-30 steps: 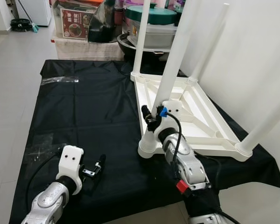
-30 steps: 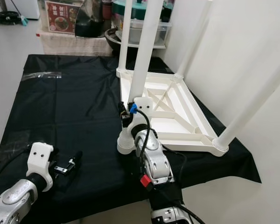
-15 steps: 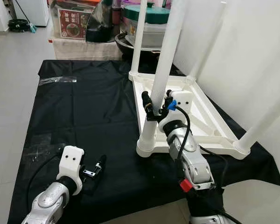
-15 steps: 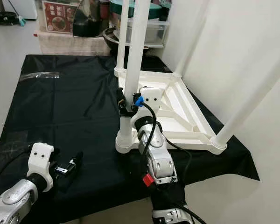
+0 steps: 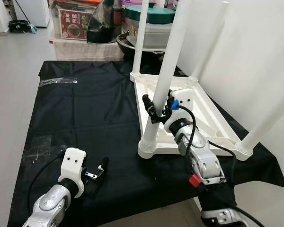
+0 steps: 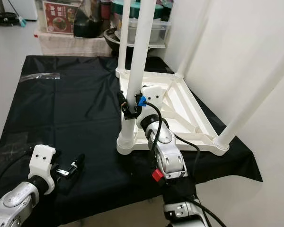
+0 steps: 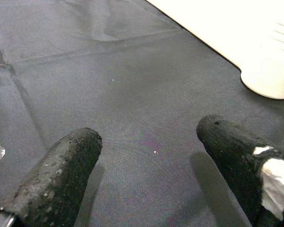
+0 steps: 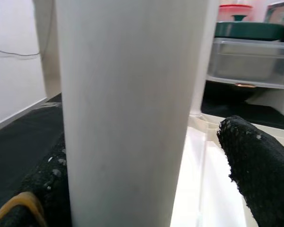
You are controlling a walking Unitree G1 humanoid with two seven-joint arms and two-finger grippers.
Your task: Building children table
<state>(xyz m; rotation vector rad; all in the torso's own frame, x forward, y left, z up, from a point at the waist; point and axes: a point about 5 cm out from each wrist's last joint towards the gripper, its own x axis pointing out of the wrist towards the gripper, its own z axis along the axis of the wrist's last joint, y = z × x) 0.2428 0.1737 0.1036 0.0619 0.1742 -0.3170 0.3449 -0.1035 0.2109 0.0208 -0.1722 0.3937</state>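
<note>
While upright, table leg (image 5: 166, 71) fills right claw (image 5: 157, 108).

- Bright, even indoor light across both eye views; nothing in them is dim or murky.
- The white wall (image 5: 255, 61) at 3 o'clock and the white leg (image 5: 173, 52) rising toward 12 o'clock are near blown out, with little surface detail.
- The black cloth (image 5: 90, 113) soaks up light; a dull sheen marks its creases and the taped patches at 9 o'clock.
- Shadows are soft and short, so the light looks diffuse.
- Both eye views are sharp, with no motion blur; upright lines splay outward toward the top edge.
- In the left wrist view, the fingers (image 7: 61, 177) are soft-edged, the cloth weave crisp, and the white part at 2 o'clock glares.
- In the right wrist view, the close leg is blurred and featureless.
</note>
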